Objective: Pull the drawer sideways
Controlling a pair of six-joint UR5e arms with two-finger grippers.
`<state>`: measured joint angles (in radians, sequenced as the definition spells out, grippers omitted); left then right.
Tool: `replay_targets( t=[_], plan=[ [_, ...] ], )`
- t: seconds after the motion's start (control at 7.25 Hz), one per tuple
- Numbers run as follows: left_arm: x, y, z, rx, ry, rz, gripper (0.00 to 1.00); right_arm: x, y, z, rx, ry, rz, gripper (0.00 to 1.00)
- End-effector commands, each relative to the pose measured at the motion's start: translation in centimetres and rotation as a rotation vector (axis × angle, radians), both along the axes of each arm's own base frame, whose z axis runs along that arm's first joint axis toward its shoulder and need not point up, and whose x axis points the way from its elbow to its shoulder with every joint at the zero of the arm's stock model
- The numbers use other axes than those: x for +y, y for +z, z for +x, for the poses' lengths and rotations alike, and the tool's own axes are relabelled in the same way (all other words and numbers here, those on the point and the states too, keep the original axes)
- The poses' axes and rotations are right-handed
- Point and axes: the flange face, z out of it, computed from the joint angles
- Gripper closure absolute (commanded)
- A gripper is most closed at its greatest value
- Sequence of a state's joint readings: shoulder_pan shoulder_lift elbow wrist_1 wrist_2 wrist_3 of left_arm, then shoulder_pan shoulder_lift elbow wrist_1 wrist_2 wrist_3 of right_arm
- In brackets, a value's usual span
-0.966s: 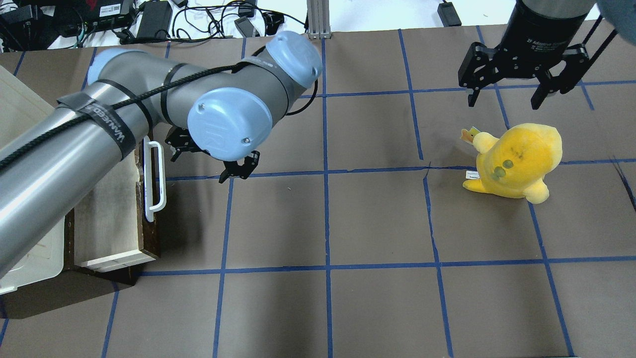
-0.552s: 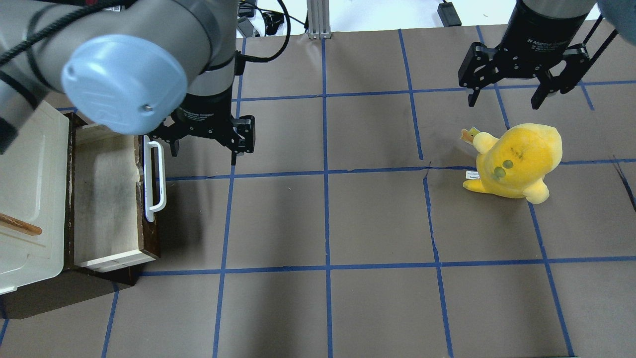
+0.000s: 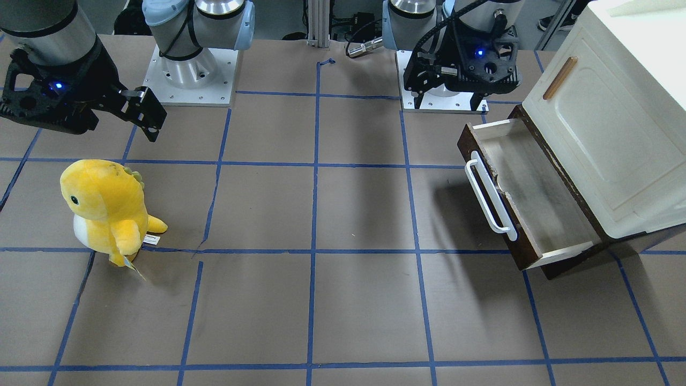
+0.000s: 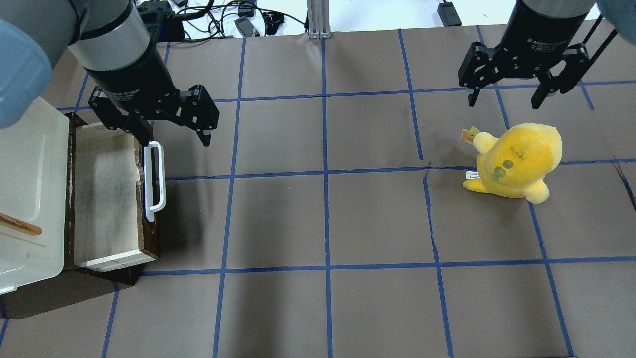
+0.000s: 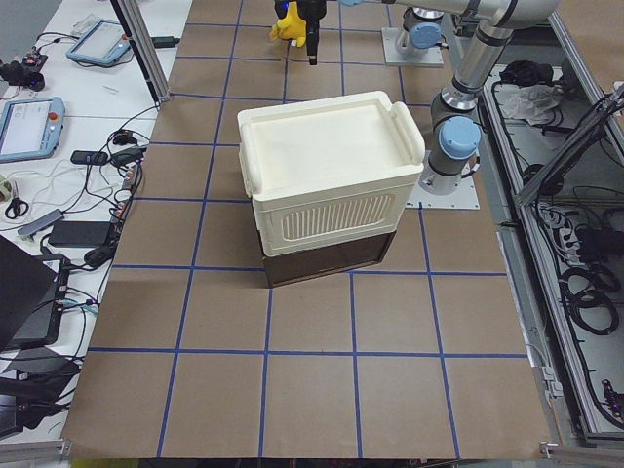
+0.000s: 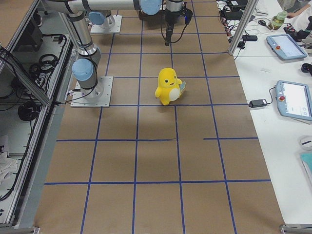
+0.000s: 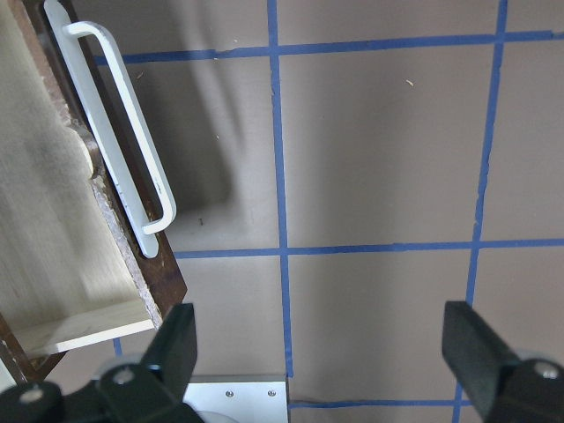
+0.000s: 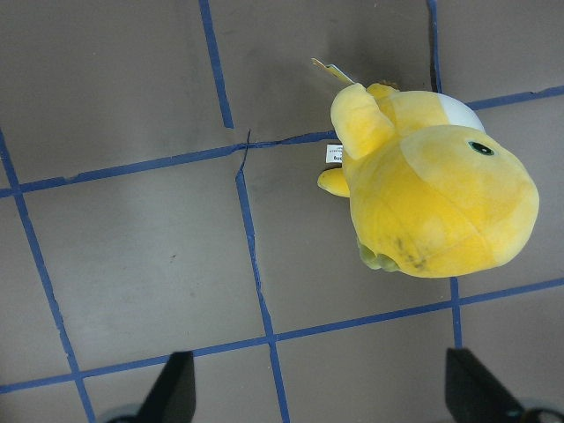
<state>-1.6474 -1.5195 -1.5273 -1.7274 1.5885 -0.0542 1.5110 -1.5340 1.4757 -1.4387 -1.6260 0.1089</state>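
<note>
Drawer [image 4: 107,199] drawn out from cabinet [image 4: 30,189] at table's left end, left gripper [image 4: 174,134] fingers spread and empty above handle's [image 4: 154,181] far end, right gripper [image 4: 503,102] likewise spread beyond plush [image 4: 516,159].

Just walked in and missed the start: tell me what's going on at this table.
The left gripper hangs open, raised clear of the white handle of the drawer, gripping nothing. The drawer sits pulled out from beneath the cream cabinet. The right gripper hovers open near a yellow plush toy, not touching it.
</note>
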Motion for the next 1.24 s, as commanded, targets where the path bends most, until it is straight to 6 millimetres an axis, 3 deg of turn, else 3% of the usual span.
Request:
replay_targets(
  t=[0.0, 0.55, 1.1],
  plan=[
    [0.7, 0.8, 0.3, 0.007, 0.003, -0.02, 0.0, 0.0, 0.0, -0.1, 0.0, -0.001, 0.0, 0.0],
    [-1.8, 1.5, 1.9, 0.043, 0.039, -0.126, 0.0, 0.0, 0.0, 0.0, 0.0, 0.0, 0.0, 0.0],
    [-1.2, 1.4, 1.7, 0.043, 0.035, -0.123, 0.0, 0.0, 0.0, -0.1, 0.0, -0.001, 0.0, 0.0]
  ],
)
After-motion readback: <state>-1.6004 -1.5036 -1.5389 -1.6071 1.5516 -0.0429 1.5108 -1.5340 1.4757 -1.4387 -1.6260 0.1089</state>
